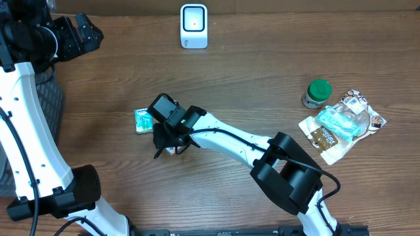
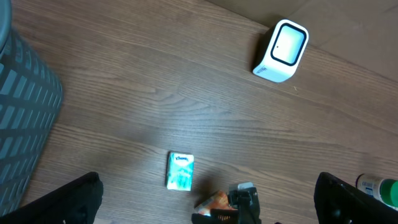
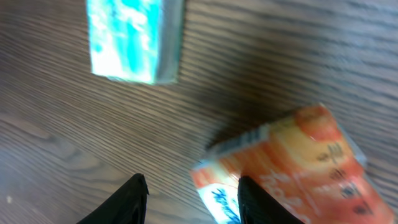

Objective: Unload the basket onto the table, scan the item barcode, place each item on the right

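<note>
- Overhead: the right hand (image 1: 168, 134) reaches to the middle-left of the counter (image 1: 262, 65), directly over a small orange packet (image 1: 173, 149), of which only a sliver shows. A teal tissue pack (image 1: 142, 120) lies just beside it. The scanner (image 1: 193, 26) stands at the far edge, well apart from both. The left hand (image 1: 75, 36) sits at the far-left corner, beside the basket. A green-capped bottle (image 1: 317, 93) and a heap of snack wrappers (image 1: 341, 124) lie to the right.
- Left wrist: the left hand's fingers (image 2: 68, 202) stand wide apart and empty. Below them are the scanner, the tissue pack and the orange packet, with the right hand above the packet.
- Right wrist: the right hand's two fingers (image 3: 134, 199) are apart, with bare wood and one end of the orange packet between them. The orange packet lies flat on the counter, mostly off to one side, with one corner by the other finger. It does not look clamped. The print is blurred and no barcode can be made out.
- Risks, taking the orange packet as the item to scan:
  - With the hand this slack, a lift would leave the packet behind.
  - Closing here may pinch only a corner — the packet could then swing or slip on the way to the scanner.
  - The tissue pack is near enough to be nudged.
  - The barcode side is unknown, so it may end up facing away from the scanner.
</note>
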